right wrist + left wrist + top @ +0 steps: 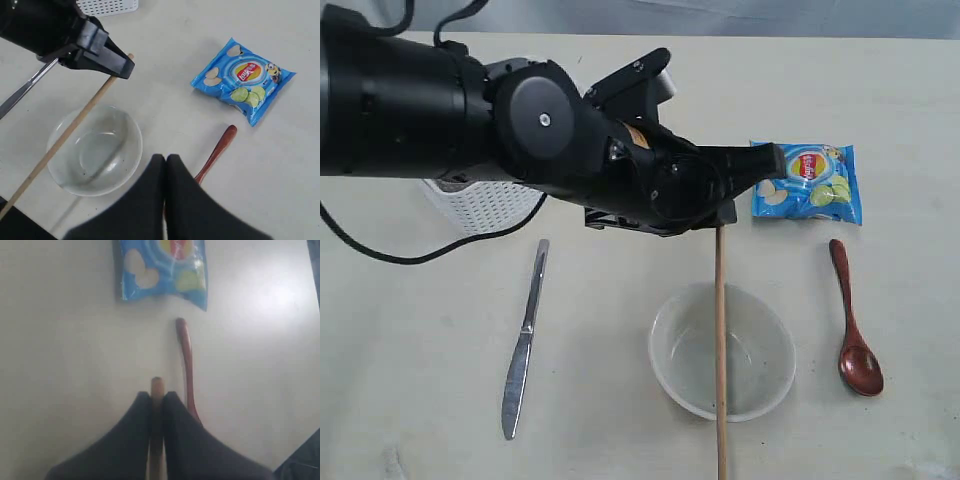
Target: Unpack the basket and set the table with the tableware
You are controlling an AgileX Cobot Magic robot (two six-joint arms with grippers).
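My left gripper (157, 394) is shut on a wooden chopstick (721, 350) near its upper end. The stick slants down over the pale round bowl (760, 360), raised off the table (420, 420). In the right wrist view the same gripper (122, 66) crosses the chopstick (75, 122) close to its tip. My right gripper (166, 157) is shut and empty, held high, out of the exterior view. The dark red wooden spoon (853, 330) lies right of the bowl. A steel knife (523, 340) lies to the bowl's left. The white basket (485, 205) is mostly hidden behind my left arm.
A blue chips bag (808, 182) lies flat beyond the spoon's handle, also seen below the left wrist camera as the bag (162, 270). My bulky black left arm (440, 100) spans the upper left of the exterior view.
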